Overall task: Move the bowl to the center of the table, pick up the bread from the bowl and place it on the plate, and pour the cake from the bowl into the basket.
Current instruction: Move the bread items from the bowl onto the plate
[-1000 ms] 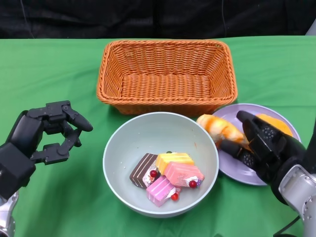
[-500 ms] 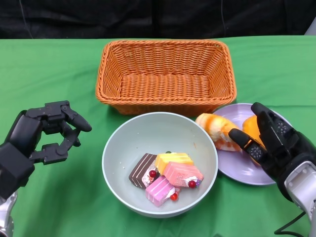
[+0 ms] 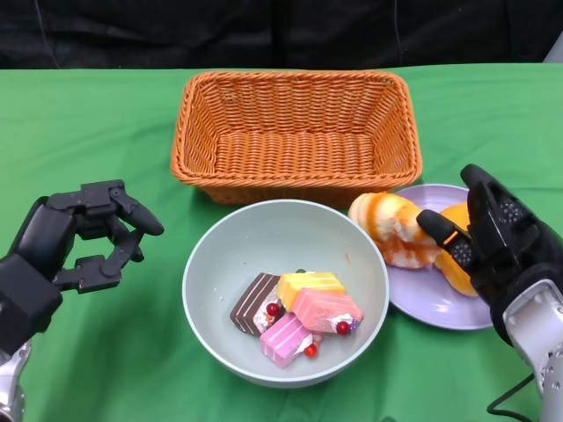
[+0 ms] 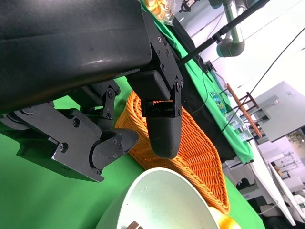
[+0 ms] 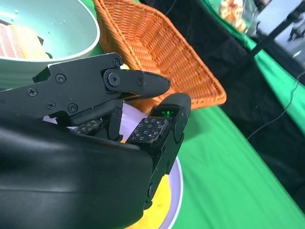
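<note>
The bread (image 3: 392,229) lies on the purple plate (image 3: 440,309), overhanging its rim beside the bowl (image 3: 220,264) of cake pieces (image 3: 299,315). The right hand (image 3: 493,242) seems just apart from it, fingers spread, holding nothing. The left hand (image 3: 75,242) hovers half-curled, empty. The basket (image 3: 295,185) sits behind.

The head view looks steeply down on the bench (image 3: 88,114) from close above. Both wrist views sit low behind their own fingers (image 5: 157,129) (very near), and all three share the basket (image 3: 297,136) and bowl (image 3: 286,290).
</note>
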Controlling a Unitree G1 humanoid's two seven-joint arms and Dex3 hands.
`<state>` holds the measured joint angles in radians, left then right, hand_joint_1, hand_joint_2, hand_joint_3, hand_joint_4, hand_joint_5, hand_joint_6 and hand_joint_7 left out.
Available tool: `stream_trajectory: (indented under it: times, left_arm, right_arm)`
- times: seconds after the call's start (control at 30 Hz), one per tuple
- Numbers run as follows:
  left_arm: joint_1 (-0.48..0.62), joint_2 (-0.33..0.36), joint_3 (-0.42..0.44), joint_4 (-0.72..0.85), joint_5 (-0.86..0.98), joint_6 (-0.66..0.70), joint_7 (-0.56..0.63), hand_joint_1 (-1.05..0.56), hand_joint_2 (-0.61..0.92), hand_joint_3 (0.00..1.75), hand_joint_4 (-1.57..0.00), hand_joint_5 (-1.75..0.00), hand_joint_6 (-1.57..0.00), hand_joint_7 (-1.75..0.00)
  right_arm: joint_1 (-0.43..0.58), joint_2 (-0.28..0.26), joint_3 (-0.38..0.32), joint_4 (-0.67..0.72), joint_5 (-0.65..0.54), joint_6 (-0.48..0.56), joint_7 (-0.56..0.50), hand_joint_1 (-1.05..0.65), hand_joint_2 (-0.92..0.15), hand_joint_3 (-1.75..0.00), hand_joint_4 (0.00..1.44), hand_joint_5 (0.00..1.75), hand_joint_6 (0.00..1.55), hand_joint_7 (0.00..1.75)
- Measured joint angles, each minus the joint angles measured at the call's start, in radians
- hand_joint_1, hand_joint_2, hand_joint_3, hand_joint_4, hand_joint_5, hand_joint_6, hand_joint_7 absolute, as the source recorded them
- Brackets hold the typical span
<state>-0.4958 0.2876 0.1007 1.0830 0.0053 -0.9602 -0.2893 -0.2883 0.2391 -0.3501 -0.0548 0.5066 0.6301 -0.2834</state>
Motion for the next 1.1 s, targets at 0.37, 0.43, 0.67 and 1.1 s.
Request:
stream_trajectory:
  times: [0.37,0.43,0.67,1.1]
  left_arm:
    - [0.000,0.001,0.000,0.000,0.000,0.000,0.000,0.04,0.62,0.90,-0.85,-1.32,-0.88,-0.99]
    - [0.000,0.001,0.000,0.000,0.000,0.000,0.000,0.04,0.62,0.90,-0.86,-1.31,-0.88,-0.99]
    - [0.000,0.004,-0.001,0.000,0.000,0.002,0.000,0.04,0.63,0.90,-0.86,-1.29,-0.88,-0.99]
    - [0.000,0.008,-0.001,0.001,-0.002,0.001,-0.008,0.05,0.65,0.88,-0.86,-1.29,-0.88,-0.98]
  right_arm:
    - [0.089,-0.059,0.124,0.013,-0.073,-0.156,0.214,-0.32,-0.92,-0.40,0.60,0.57,0.75,0.00]
    - [0.099,-0.076,0.152,0.028,-0.090,-0.197,0.273,-0.34,-0.92,-0.40,0.57,0.54,0.72,0.00]
    - [0.108,-0.166,0.256,0.108,-0.220,-0.360,0.411,-0.35,-0.92,-0.35,0.39,0.35,0.61,0.00]
    - [0.100,-0.270,0.382,0.335,-0.541,-0.708,0.380,-0.61,-0.92,-0.29,0.43,0.23,0.63,0.02]
